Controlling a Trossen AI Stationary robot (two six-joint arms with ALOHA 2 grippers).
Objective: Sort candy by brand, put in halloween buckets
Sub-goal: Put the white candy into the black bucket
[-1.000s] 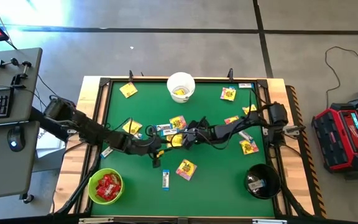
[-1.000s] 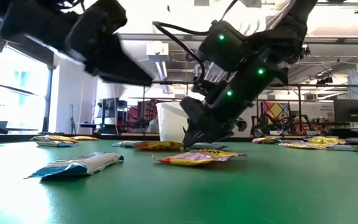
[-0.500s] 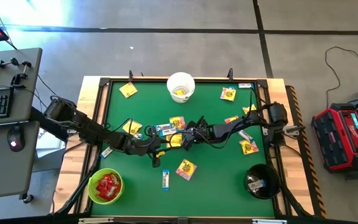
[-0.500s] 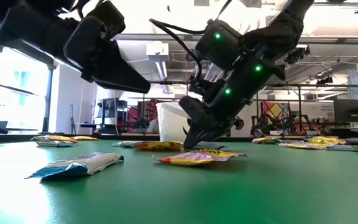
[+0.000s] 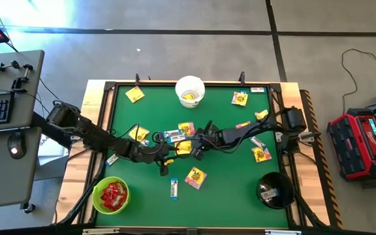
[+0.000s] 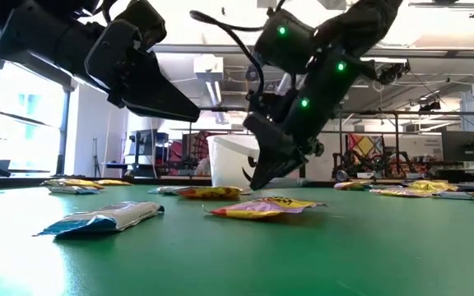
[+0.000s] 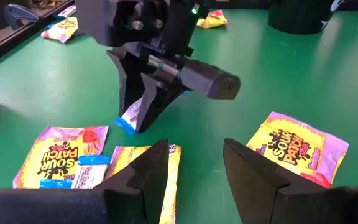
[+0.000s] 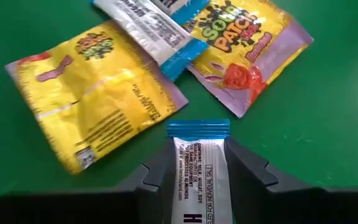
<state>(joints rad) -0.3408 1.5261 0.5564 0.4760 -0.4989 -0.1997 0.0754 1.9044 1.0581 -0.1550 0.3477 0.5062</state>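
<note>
My right gripper point(image 8: 197, 186) is shut on a narrow white-and-blue candy bar point(image 8: 197, 168) and hangs low over the middle of the table point(image 5: 196, 149). Under it lie two yellow packets point(image 8: 98, 87) point(image 8: 247, 43) and two more white-and-blue bars point(image 8: 151, 25). My left gripper point(image 7: 194, 168) stands open just to the left point(image 5: 165, 163), above a yellow packet point(image 7: 61, 155) and touching nothing. The white bucket point(image 5: 190, 90) stands at the far edge. The green bucket point(image 5: 111, 196), with red packets inside, is near left and the black bucket point(image 5: 274, 190) near right. My right gripper pinches the bar between its two fingers point(image 8: 160, 174), one on each long edge, just behind its blue crimped end point(image 8: 197, 128). The bar lies along the fingers, and that end sticks out past the fingertips. They slant down from the table's right, holding that end point(image 7: 124, 123) just over the table.
More yellow packets are scattered over the green table: at the far left point(image 5: 134, 94), far right point(image 5: 239, 98), right point(image 5: 261, 154) and near middle point(image 5: 195, 177). A loose white-and-blue bar point(image 5: 173, 188) lies toward the near edge. A raised rim runs round the table.
My right gripper has risen a little from the table's middle and turned, now standing above the yellow packet it was down beside. My left arm has kept still.
</note>
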